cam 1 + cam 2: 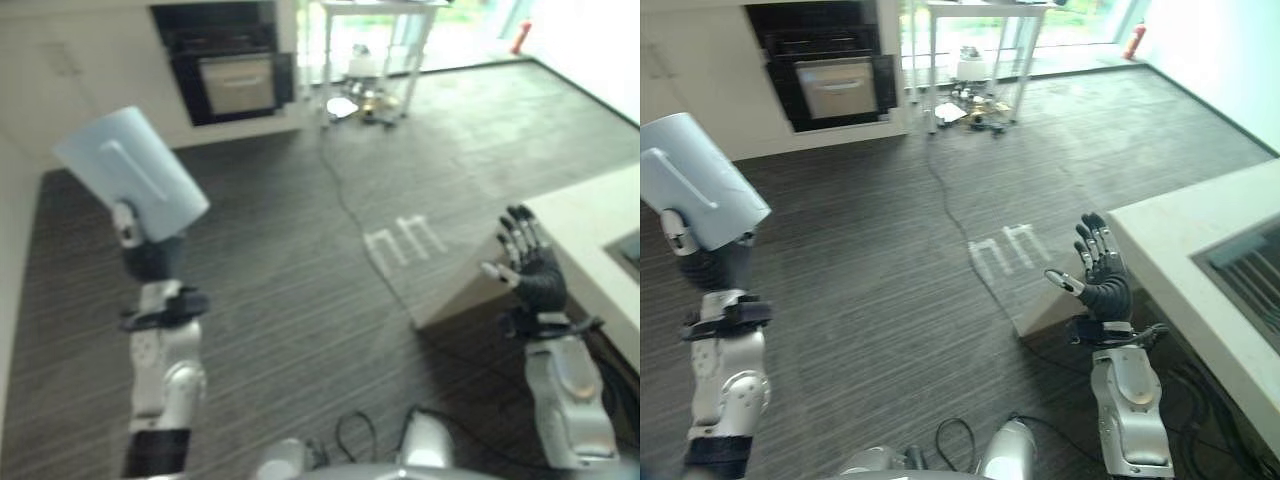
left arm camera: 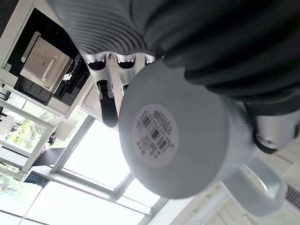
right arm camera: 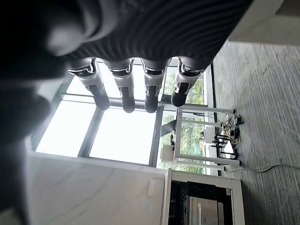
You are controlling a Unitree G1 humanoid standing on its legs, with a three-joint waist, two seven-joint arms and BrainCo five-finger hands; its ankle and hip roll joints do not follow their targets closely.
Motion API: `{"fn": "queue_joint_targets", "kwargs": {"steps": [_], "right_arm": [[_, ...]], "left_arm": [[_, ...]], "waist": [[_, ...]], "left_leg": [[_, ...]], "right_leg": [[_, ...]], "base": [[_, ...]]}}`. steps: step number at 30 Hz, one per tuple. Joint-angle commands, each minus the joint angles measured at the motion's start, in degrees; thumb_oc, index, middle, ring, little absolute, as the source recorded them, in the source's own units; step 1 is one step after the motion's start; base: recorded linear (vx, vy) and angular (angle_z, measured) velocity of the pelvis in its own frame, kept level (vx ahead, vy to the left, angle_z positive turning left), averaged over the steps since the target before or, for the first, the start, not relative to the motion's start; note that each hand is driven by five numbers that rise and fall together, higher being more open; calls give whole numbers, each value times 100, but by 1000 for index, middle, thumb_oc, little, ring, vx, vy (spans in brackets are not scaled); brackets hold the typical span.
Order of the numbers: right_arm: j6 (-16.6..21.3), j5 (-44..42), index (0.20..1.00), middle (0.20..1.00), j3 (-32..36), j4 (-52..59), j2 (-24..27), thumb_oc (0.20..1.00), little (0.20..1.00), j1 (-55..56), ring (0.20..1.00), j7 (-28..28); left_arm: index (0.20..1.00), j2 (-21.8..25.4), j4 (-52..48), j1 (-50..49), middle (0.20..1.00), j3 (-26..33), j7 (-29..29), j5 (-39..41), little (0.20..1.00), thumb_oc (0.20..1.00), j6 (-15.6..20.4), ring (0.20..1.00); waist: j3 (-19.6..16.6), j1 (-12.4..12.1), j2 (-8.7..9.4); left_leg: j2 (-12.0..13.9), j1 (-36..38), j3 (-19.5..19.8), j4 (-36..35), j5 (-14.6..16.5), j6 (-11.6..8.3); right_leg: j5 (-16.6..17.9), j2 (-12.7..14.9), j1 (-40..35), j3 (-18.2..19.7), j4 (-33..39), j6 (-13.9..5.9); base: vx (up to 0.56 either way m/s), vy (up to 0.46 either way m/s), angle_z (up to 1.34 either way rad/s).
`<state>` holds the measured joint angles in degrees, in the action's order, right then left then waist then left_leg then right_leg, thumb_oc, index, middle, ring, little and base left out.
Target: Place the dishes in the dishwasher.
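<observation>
Left hand [image 1: 150,252] gripped pale-blue ceramic mug [image 1: 130,172], raised for carrying | right hand [image 1: 530,265] open, empty, near white counter [image 1: 590,225]

pale blue mug [image 1: 132,172] (handle facing out) tilted, base toward the wrist, gripped in left robot hand [image 1: 150,250].

A round white barcode sticker [image 2: 157,135] sits on the base of the pale blue ceramic mug [image 2: 187,140]; its small print is too fine to read.
</observation>
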<state>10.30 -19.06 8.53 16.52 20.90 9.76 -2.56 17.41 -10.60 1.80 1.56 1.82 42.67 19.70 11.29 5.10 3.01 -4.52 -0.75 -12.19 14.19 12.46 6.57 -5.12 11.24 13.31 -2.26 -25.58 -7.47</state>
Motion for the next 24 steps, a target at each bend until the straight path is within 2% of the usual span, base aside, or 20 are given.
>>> {"fn": "queue_joint_targets", "kwargs": {"steps": [1,4,6,7,8,10,13,17,18,19,20,21,23,24], "right_arm": [[175,-251,1000,1000,227,150,231,1000,1000,-375,1000,-198],[107,-189,1000,1000,53,161,235,1000,1000,-603,1000,-95],[119,-190,1000,1000,-56,181,259,1000,1000,-686,1000,-114],[314,-541,1000,1000,-278,125,289,1000,1000,-466,1000,-616],[326,-540,1000,1000,-240,122,359,1000,1000,-520,1000,-496],[258,-619,1000,1000,-87,187,354,1000,1000,-371,1000,-377],[338,-478,1000,1000,-131,200,227,1000,1000,-243,1000,-420],[372,-385,1000,1000,-116,178,269,1000,1000,-237,1000,-351],[358,-273,1000,1000,-70,171,344,1000,1000,-224,1000,-299],[325,-322,1000,1000,-22,120,500,1000,1000,-253,1000,-344],[326,-296,1000,1000,-20,103,515,1000,1000,-266,1000,-354],[336,-251,1000,1000,-24,71,525,1000,1000,-287,1000,-359],[366,-229,1000,1000,-50,20,522,1000,1000,-322,1000,-322],[369,-197,1000,1000,-98,-16,490,1000,1000,-381,1000,-304]], "left_arm": [[200,318,-668,75,200,234,260,-572,200,200,214,200],[200,350,-775,16,200,309,289,-588,200,200,60,200],[200,388,-819,-100,200,393,264,-533,200,200,36,200],[200,531,-778,-549,200,384,-70,-1184,200,200,283,200],[200,504,-785,-530,200,383,-163,-1113,200,200,239,200],[200,444,-838,-637,200,418,-369,-771,200,200,140,200],[200,413,-846,-750,200,419,-467,-686,200,200,254,200],[200,429,-753,-767,200,444,-694,-325,200,200,69,200],[200,427,-721,-807,200,446,-736,-280,200,200,59,200],[200,398,-727,-854,200,466,-768,-164,200,200,76,200],[200,383,-725,-859,200,467,-775,-163,200,200,87,200],[200,347,-739,-863,200,467,-785,-181,200,200,85,200],[200,291,-750,-847,200,467,-779,-247,200,200,22,200],[200,288,-753,-847,200,481,-825,-315,200,200,-19,200]], "waist": [[-313,-39,147],[-321,-241,137],[-353,-345,97],[-338,-345,-90],[-381,-371,-53],[-475,-318,-46],[-552,-236,-93],[-607,-182,-134],[-582,-173,-120],[-485,-239,51],[-457,-260,95],[-354,-303,162],[-251,-339,152],[-213,-365,100]], "left_leg": [[959,-63,187,300,263,-893],[1000,-53,327,300,244,-908],[1092,-61,400,300,209,-928],[913,-475,159,300,-50,-841],[900,-515,227,300,-40,-841],[916,-462,186,300,-20,-837],[954,-388,154,300,2,-858],[1046,-322,59,300,-40,-925],[1061,-244,-9,300,-160,-1020],[929,-122,-44,300,-709,-1150],[891,-108,-46,300,-867,-1180],[896,-271,-25,729,-1038,-1237],[942,-489,-6,854,-1076,-1233],[979,-439,-147,334,-1085,-1170]], "right_leg": [[749,701,-498,-661,839,-530],[584,698,-677,-821,839,-529],[291,601,-797,-902,839,-503],[-450,-188,-1020,-768,839,-94],[-511,-279,-982,-643,839,-65],[-517,-363,-920,-623,839,-9],[-533,-490,-860,-556,839,57],[-552,-581,-859,-614,839,118],[-566,-602,-871,-615,839,177],[-555,-533,-916,-478,839,296],[-551,-507,-927,-449,839,325],[-526,-475,-965,-430,839,381],[-513,-491,-1021,-463,839,382],[-574,-500,-1084,-492,839,326]], "base": [[18,-62,153],[26,-130,58],[28,-125,18],[-36,-169,5],[-57,-175,0],[-45,-267,-3],[-5,-263,-10],[20,-241,-13],[101,-368,3],[104,-334,4],[77,-262,-1],[26,-131,-13],[90,-59,0],[161,70,25]]}}
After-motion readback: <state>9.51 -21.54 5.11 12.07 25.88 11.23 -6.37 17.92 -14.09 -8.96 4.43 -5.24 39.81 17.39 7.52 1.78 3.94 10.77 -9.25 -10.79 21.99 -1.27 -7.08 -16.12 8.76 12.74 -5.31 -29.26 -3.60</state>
